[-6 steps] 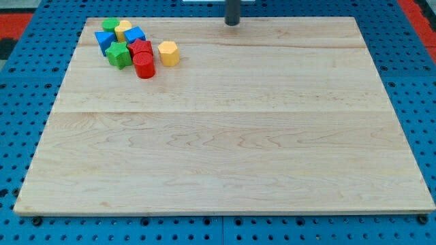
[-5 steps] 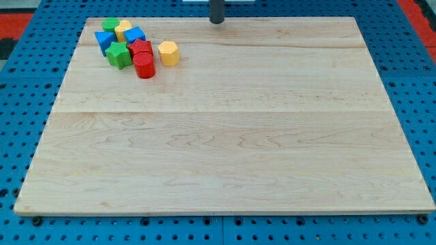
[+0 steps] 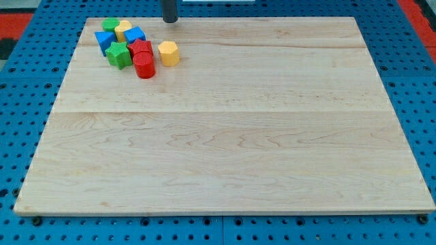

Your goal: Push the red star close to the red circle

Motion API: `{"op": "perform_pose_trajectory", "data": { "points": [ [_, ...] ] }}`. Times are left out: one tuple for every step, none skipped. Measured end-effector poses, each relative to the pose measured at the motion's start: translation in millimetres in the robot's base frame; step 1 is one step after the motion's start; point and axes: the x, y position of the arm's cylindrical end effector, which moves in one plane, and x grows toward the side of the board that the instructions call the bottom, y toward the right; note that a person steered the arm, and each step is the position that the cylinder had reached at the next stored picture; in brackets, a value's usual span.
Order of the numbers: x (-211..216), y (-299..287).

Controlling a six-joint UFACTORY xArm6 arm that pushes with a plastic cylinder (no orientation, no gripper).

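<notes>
My tip (image 3: 169, 21), a bare rod without fingers, stood above the cluster; red star (image 3: 140, 47) already touched red circle (image 3: 144, 65); only gentle contact advisable.

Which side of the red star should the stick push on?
Probably its top side: the red star already touches the red circle just below it. My tip sits above and right, so a gentle downward nudge there suits.
</notes>
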Motion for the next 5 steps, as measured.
{"op": "perform_pose_trajectory", "data": {
  "points": [
    [-0.2,-46.2],
    [22.0,-65.3],
    [39.2,-61.1],
    [70.1,-58.0],
    [103.3,-51.7]
  ]
}}
